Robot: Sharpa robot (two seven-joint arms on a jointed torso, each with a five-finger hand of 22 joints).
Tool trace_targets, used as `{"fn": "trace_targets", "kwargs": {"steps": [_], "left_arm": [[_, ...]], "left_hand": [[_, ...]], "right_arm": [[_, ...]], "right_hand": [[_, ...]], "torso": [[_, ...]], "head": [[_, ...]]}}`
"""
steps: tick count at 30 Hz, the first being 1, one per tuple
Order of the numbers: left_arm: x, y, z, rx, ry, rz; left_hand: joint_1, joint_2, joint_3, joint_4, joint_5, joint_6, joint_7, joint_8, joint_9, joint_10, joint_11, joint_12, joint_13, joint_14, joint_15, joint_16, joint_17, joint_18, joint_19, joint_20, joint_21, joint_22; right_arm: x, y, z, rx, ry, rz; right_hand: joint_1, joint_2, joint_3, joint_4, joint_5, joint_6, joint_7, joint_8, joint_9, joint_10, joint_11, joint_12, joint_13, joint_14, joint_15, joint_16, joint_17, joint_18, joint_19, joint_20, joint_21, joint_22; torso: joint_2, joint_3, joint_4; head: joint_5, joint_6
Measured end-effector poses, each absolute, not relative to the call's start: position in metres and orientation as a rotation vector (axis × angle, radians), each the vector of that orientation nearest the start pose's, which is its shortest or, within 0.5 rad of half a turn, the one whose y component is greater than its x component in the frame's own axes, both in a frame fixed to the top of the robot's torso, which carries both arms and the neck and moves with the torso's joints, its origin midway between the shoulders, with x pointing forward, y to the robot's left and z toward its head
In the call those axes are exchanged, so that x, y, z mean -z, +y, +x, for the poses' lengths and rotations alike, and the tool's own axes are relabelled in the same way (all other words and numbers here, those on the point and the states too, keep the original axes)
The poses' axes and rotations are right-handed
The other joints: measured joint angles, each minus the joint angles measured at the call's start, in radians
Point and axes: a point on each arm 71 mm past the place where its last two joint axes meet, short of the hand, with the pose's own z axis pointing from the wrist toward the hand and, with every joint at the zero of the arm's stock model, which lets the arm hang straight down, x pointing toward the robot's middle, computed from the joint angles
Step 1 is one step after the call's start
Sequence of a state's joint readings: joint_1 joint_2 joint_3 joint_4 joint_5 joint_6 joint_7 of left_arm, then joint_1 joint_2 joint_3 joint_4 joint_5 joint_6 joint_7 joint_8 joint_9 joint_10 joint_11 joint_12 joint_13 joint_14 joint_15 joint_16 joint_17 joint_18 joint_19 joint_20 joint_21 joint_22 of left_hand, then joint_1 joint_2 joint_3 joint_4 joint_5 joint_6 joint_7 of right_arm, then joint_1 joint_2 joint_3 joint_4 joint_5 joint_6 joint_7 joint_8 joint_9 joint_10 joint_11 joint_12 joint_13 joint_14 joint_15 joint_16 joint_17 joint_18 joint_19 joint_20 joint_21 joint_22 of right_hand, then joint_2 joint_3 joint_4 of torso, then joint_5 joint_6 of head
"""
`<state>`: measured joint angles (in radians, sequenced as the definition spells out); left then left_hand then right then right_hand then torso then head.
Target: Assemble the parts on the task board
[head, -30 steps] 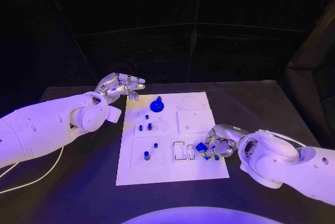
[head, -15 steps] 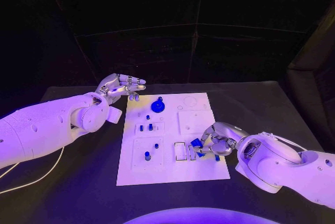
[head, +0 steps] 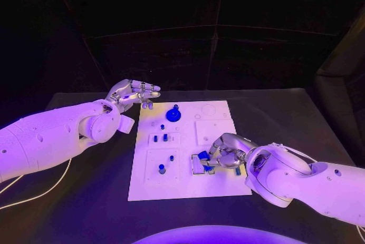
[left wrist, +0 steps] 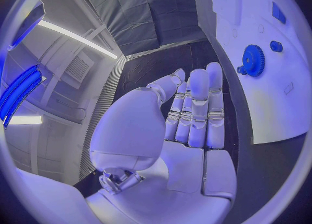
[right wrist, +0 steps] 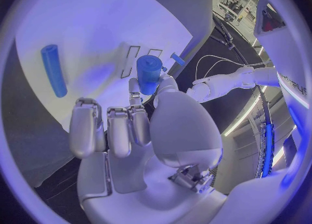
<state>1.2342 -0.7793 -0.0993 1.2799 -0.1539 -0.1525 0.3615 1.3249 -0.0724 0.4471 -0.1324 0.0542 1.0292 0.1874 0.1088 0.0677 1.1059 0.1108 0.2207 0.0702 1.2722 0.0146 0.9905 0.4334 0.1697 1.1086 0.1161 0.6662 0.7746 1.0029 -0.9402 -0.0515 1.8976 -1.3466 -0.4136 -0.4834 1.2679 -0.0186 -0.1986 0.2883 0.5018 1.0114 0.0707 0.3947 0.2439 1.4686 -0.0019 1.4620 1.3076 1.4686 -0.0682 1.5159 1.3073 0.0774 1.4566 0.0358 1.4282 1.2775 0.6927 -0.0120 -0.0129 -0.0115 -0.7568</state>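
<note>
One blue part (right wrist: 148,73) pinched by right robot hand (head: 225,155), half hidden | left robot hand (head: 134,94) released

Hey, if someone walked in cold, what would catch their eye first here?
Probably the right hand pinching a small blue cylinder part over the rectangular slots at the white task board's near right side. Next, the round blue gear at the board's far end, with the open left hand raised beside it.

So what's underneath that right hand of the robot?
The right hand holds a blue part above the white task board, near its narrow rectangular slots. What lies on the board directly under the palm is covered.
</note>
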Motion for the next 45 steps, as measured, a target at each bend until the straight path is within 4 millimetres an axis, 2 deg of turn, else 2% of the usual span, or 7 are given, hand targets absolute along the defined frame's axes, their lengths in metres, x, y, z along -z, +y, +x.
{"fn": "trace_targets", "kwargs": {"steps": [17,18,22,24,33,38,45], "left_arm": [[0.196,0.24,0.527,1.442,1.54,-0.942],[0.196,0.24,0.527,1.442,1.54,-0.942],[0.196,0.24,0.527,1.443,1.542,-0.942],[0.196,0.239,0.527,1.444,1.542,-0.942],[0.196,0.24,0.527,1.444,1.543,-0.943],[0.196,0.24,0.527,1.444,1.544,-0.943],[0.196,0.24,0.527,1.443,1.545,-0.944]], "left_hand": [[0.0,0.0,0.0,0.0,0.0,0.0,0.0,0.0,0.0,0.0,0.0,0.0,0.0,0.0,0.0,0.0,0.0,0.0,0.0,0.0,0.0,0.0],[0.0,0.0,0.0,0.0,0.0,0.0,0.0,0.0,0.0,0.0,0.0,0.0,0.0,0.0,0.0,0.0,0.0,0.0,0.0,0.0,0.0,0.0],[0.004,0.004,0.0,0.0,0.0,0.0,0.0,0.0,0.0,0.0,0.0,0.004,0.0,0.0,0.0,0.0,-0.001,0.0,0.0,0.0,0.0,0.0],[0.004,0.004,0.0,0.0,0.0,0.0,0.0,0.0,0.0,0.0,0.0,0.004,0.0,0.0,0.0,0.0,-0.001,0.0,0.0,0.0,0.0,0.0],[0.004,0.004,0.0,0.0,0.0,0.0,0.0,0.0,0.0,0.0,0.0,0.004,0.0,0.0,0.0,0.0,-0.001,0.0,0.0,0.0,0.0,0.0],[0.004,0.004,0.0,0.0,0.0,0.0,0.0,0.0,0.0,0.0,0.0,0.004,0.0,0.0,0.0,0.0,-0.001,0.0,0.0,0.0,0.0,0.0],[0.004,0.004,0.0,0.0,0.0,0.0,0.0,0.0,0.0,0.0,0.0,0.004,0.0,0.0,0.0,0.0,-0.001,0.0,0.0,0.0,0.0,0.0]], "right_arm": [[0.246,-0.151,0.377,-0.647,1.99,0.226],[0.246,-0.15,0.377,-0.646,1.993,0.226],[0.248,-0.149,0.377,-0.64,2.007,0.227],[0.248,-0.148,0.376,-0.64,2.012,0.227],[0.249,-0.148,0.377,-0.632,2.017,0.232],[0.25,-0.148,0.378,-0.63,2.015,0.233],[0.247,-0.151,0.375,-0.655,2.008,0.216]], "right_hand": [[-0.035,0.02,-0.022,0.0,-0.028,0.014,-0.006,0.0,0.004,-0.004,-0.004,-0.012,0.0,-0.004,-0.004,0.0,0.001,0.0,0.0,0.0,0.0,-0.002],[-0.044,0.018,-0.027,-0.001,-0.043,0.019,-0.005,0.0,0.003,-0.004,-0.004,-0.012,0.0,-0.004,-0.004,0.0,0.001,0.0,0.0,0.0,0.0,-0.002],[-0.101,0.019,-0.059,0.001,-0.244,0.029,-0.013,-0.006,0.008,0.0,-0.007,-0.018,0.0,0.0,-0.007,0.0,0.001,0.0,0.004,-0.004,0.0,-0.002],[-0.108,0.016,-0.061,0.001,-0.29,0.029,-0.013,-0.006,0.008,0.0,-0.007,-0.018,0.0,0.0,-0.007,0.0,0.001,0.0,0.004,-0.004,0.0,-0.002],[-0.16,-0.006,-0.059,0.003,-0.37,0.029,-0.013,-0.006,0.013,0.0,-0.007,-0.025,0.0,0.0,-0.007,0.0,0.0,0.0,0.004,-0.004,0.0,-0.002],[-0.246,-0.091,0.001,0.008,-0.442,0.029,-0.013,-0.012,0.018,-0.002,-0.009,-0.025,0.0,0.0,-0.007,0.0,0.0,0.0,0.004,-0.004,0.0,-0.001],[-0.117,-0.05,0.059,-0.029,-0.422,0.028,-0.013,-0.012,0.024,-0.002,-0.009,-0.025,0.0,0.0,-0.007,0.0,0.0,0.0,0.004,-0.004,0.0,0.005]], "torso": [[0.0,0.0008,-0.0024],[0.0,0.0008,-0.0027],[0.0,0.0009,-0.0036],[0.0,0.0009,-0.0039],[0.0,0.0008,-0.0039],[0.0,0.0006,-0.0039],[0.0,0.0011,-0.004]], "head": [[0.008,-0.005],[0.008,-0.005],[0.009,-0.006],[0.009,-0.006],[0.009,-0.007],[0.011,-0.007],[0.011,-0.008]]}}
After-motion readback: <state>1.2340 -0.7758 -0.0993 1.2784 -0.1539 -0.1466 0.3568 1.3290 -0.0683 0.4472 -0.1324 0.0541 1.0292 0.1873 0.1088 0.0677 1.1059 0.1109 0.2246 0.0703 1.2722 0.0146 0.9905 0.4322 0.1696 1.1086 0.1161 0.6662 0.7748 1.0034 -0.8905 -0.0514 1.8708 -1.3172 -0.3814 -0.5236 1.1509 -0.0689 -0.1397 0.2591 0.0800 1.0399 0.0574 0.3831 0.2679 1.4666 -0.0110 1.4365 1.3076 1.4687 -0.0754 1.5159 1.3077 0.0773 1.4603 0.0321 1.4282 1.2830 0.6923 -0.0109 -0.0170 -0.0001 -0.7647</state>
